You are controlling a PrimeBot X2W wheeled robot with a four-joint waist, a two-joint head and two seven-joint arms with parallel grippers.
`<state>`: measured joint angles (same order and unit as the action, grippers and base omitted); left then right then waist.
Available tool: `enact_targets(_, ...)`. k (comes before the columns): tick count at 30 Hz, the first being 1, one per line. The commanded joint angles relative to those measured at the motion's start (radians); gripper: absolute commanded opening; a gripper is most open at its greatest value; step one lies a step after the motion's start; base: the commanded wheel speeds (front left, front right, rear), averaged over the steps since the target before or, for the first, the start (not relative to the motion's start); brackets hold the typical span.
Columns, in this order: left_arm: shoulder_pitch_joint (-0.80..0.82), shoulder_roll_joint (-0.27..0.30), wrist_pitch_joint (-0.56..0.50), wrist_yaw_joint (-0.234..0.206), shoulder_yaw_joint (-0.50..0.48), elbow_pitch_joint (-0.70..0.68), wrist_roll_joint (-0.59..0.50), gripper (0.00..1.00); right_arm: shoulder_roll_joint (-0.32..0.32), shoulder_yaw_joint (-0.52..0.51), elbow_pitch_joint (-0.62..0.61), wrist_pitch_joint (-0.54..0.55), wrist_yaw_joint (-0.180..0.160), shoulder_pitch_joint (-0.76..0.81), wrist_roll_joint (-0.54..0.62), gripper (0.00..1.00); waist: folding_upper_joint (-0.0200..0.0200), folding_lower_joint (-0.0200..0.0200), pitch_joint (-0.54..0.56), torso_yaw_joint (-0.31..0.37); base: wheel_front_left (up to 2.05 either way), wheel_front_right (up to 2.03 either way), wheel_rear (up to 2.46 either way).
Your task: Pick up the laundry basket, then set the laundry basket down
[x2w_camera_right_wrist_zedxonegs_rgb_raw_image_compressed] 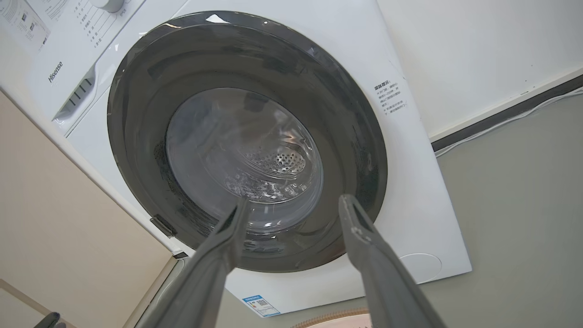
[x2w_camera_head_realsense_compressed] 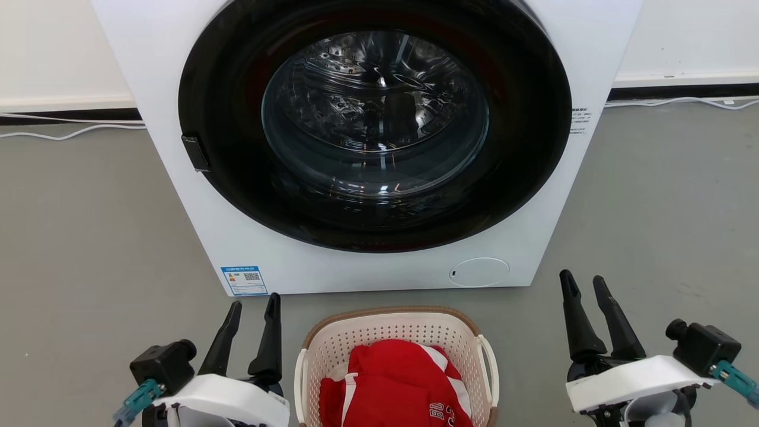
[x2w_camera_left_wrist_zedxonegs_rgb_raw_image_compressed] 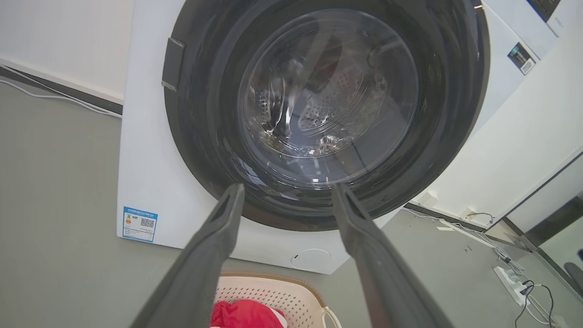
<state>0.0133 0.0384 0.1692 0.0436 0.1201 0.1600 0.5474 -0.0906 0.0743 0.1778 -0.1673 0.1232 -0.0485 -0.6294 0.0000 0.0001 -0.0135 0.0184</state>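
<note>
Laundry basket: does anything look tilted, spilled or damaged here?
Nothing stands out. The laundry basket sits level on the floor before the washing machine, with the red garment inside. The left gripper and the right gripper are open, either side, not touching it.

Our left gripper point(x2w_camera_head_realsense_compressed: 255, 300) and right gripper point(x2w_camera_head_realsense_compressed: 582, 277) have long black tapered fingers point(x2w_camera_head_realsense_compressed: 270, 338), white wrist shells point(x2w_camera_head_realsense_compressed: 628, 379), black cameras point(x2w_camera_head_realsense_compressed: 702, 347), teal connectors point(x2w_camera_head_realsense_compressed: 732, 375).

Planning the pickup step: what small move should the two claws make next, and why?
Probably swing both inward and down to the white loop handles of the laundry basket: it sits on the floor between the open left claw and right claw, neither touching it.
</note>
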Motion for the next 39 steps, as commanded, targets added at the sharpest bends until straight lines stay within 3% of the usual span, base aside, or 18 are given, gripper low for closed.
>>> enact_targets(1, 0.055, 0.008, 0.015, -0.01, -0.016, -0.036, -0.031, 1.0, -0.01, 0.026, -0.032, -0.017, 0.006, -0.053, 0.033, 1.0, 0.0, 0.0, 0.0, 0.0, 0.0, 0.0, 0.0)
enact_targets(27, 0.063, 0.012, 0.092, -0.037, 0.031, -0.074, -0.302, 1.0, -0.005, 0.036, -0.02, -0.093, 0.007, -0.07, 0.329, 1.0, 0.0, 0.0, -0.003, 0.005, 0.0, 0.0, 0.0)
enact_targets(39, 0.063, 0.012, 0.093, -0.039, 0.03, -0.069, -0.302, 1.0, 0.003, 0.023, 0.006, -0.094, 0.008, -0.076, 0.338, 1.0, 0.0, 0.0, -0.004, 0.006, 0.0, 0.0, 0.0)
